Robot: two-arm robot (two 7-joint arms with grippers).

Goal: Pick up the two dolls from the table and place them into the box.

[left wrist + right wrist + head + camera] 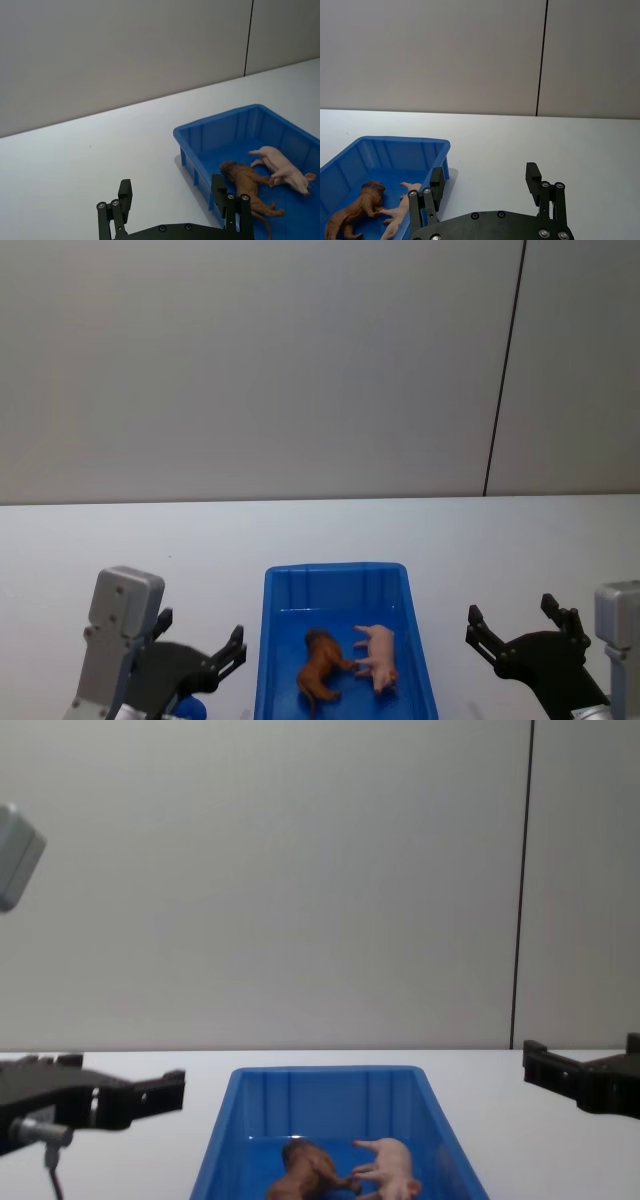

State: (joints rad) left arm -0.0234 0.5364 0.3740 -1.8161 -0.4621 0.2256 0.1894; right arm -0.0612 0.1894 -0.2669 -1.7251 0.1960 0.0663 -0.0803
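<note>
Grippers flank the blue box (336, 580): left gripper (200, 640) and right gripper (520, 625) both spread wide, empty; brown doll (318, 668) and pink doll (378, 657) lie inside it on the white table (130, 540), grey wall (250, 360) behind.

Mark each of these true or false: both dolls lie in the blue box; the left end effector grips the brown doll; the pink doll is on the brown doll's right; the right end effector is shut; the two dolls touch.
1. Both dolls lie in the blue box. True.
2. The left end effector grips the brown doll. False: it is open and empty, beside the box on its left.
3. The pink doll is on the brown doll's right. True.
4. The right end effector is shut. False: it is open, beside the box on its right.
5. The two dolls touch. True: their legs meet.
</note>
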